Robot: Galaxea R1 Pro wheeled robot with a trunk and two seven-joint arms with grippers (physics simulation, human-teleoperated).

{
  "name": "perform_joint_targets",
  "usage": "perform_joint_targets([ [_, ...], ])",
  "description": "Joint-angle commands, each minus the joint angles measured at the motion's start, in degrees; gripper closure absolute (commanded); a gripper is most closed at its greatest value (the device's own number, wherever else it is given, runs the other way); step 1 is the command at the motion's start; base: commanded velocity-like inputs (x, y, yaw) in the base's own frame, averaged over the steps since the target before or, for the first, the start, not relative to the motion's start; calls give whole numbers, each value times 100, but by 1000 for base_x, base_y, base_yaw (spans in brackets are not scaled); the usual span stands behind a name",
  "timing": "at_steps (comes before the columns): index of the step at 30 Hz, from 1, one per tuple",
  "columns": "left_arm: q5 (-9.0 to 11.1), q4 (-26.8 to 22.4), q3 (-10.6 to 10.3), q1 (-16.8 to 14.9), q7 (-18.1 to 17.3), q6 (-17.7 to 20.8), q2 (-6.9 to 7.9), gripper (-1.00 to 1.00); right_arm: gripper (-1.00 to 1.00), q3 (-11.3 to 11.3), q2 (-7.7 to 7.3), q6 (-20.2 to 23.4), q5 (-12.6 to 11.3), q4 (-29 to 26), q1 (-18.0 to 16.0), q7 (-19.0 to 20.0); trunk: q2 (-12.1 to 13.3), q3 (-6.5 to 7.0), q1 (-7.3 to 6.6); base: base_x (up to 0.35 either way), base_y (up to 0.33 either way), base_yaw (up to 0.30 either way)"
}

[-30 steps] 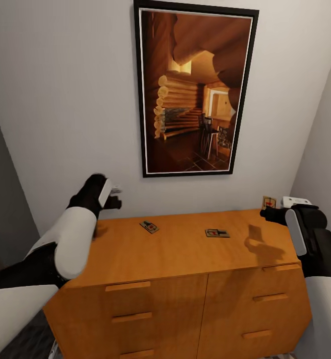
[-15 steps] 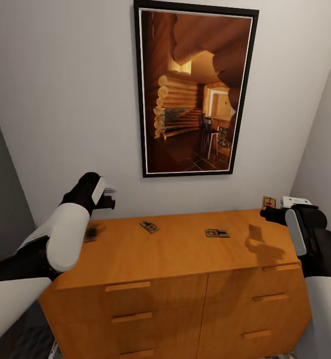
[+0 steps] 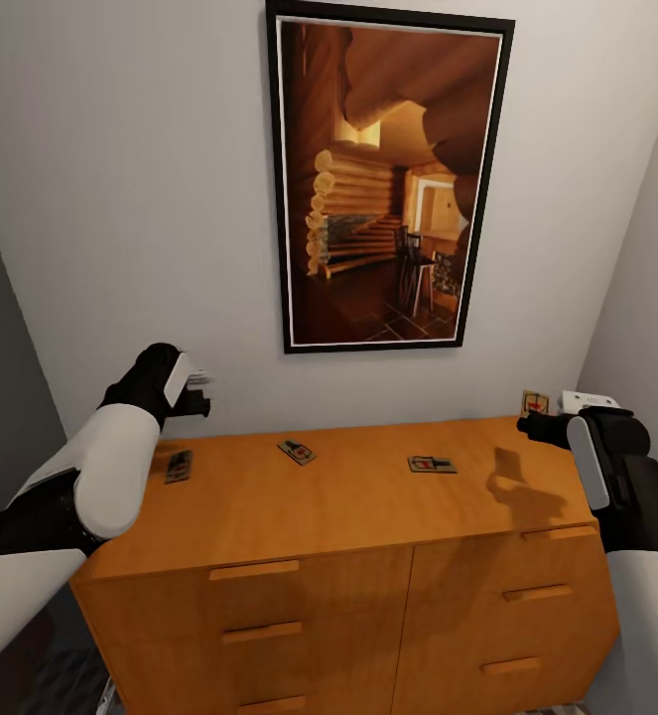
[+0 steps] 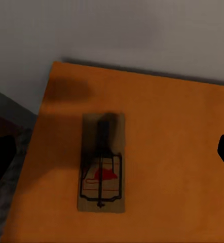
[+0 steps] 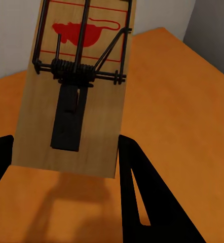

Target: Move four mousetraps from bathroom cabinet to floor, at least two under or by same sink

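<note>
Left arm swung outward over the last second, uncovering the far-left mousetrap (image 3: 178, 466) on the cabinet (image 3: 368, 497) surface. Left gripper (image 3: 197, 391) hovered above it, fingers apart, nothing held. Two more traps lay flat mid-surface (image 3: 297, 452) and (image 3: 432, 464). Right gripper (image 3: 529, 427) hadn't moved, fingers clamped on the fourth trap (image 5: 79, 86), held upright at the right end. So likely one picked, three to go. No readable writing; only a red mouse mark (image 5: 76, 31) on the trap.
</note>
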Motion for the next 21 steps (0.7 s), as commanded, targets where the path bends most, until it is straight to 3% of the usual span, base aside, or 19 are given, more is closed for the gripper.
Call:
perform_joint_targets([
  [1, -55, -5, 49, -6, -15, 17, -7, -100, 100, 0, -2, 18, -79, -4, -5, -49, -4, -7, 0, 0, 0, 0],
  [11, -59, 82, 54, -6, -16, -4, 23, -100, 100, 0, 6, 18, -79, 3, -5, -55, -4, -7, 0, 0, 0, 0],
  [21, -56, 643, 60, -6, -8, -47, 119, -100, 100, 0, 16, 18, -82, 5, -5, -52, -4, -7, 0, 0, 0, 0],
])
